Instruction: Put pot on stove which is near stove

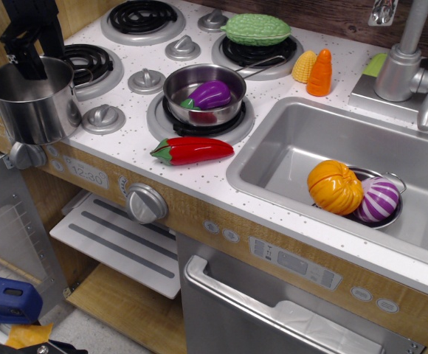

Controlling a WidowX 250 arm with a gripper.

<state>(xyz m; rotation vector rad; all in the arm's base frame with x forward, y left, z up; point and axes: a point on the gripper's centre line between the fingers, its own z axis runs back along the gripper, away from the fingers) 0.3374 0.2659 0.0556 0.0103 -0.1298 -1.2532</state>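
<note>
The tall shiny steel pot (33, 103) stands at the front left corner of the white speckled stove (129, 144), just in front of the left coil burner (88, 63). My black gripper (31, 51) hangs over the pot's far rim, its fingers (29, 63) dipping toward the rim. The fingers are open, not closed on the rim.
A shallow pan (203, 92) with a purple eggplant sits on the front burner. A green vegetable (257, 29) lies on the back right burner, a red pepper (192, 150) at the front. The sink (288, 147) on the right holds orange and purple toys.
</note>
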